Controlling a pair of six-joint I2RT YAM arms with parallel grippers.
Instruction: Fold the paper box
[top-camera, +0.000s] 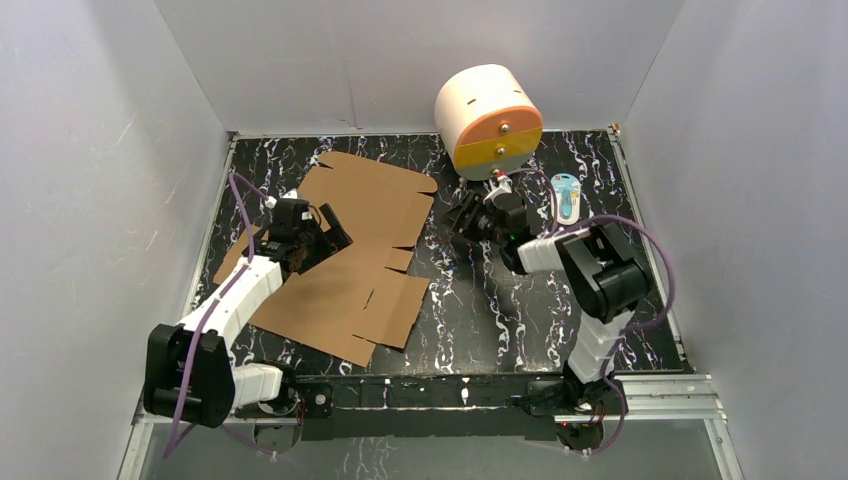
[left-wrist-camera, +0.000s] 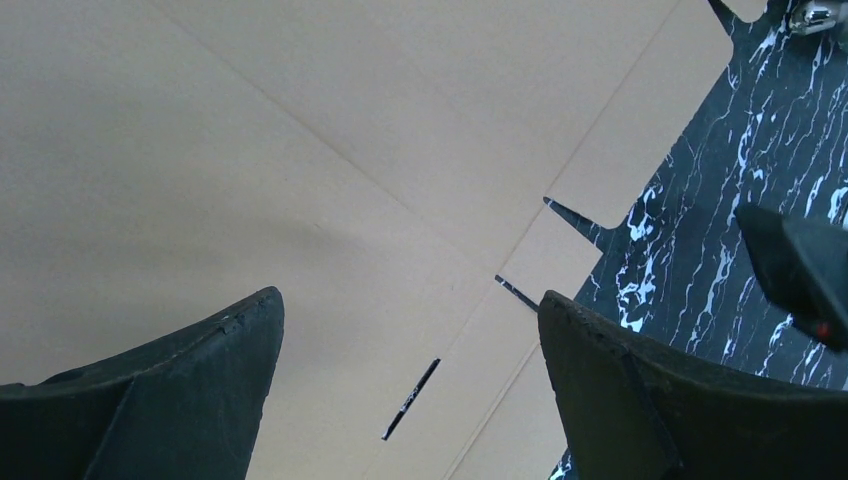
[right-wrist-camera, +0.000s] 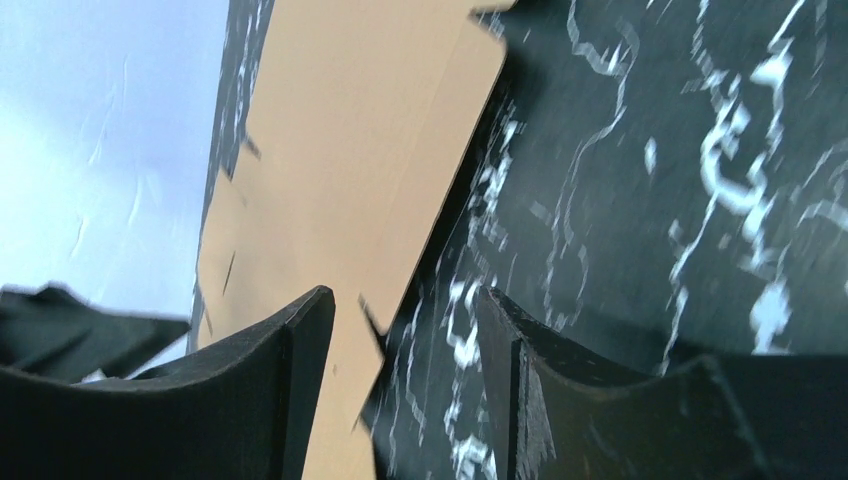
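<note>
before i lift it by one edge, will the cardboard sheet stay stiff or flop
Probably bends rather than stays flat: the paper box is a thin die-cut sheet with score lines and slots, so panels would likely hinge at creases. It looks light for its spread. Pushed flat, it would likely slide on the smooth-looking table.

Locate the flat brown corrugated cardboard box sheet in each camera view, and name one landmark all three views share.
Top external: the brown corrugated cardboard box sheet lies left of centre.
Left wrist: the sheet fills most of the frame.
Right wrist: the sheet is a tan band from top centre to lower left.
Shared landmark: the black, white-veined marbled tabletop.
</note>
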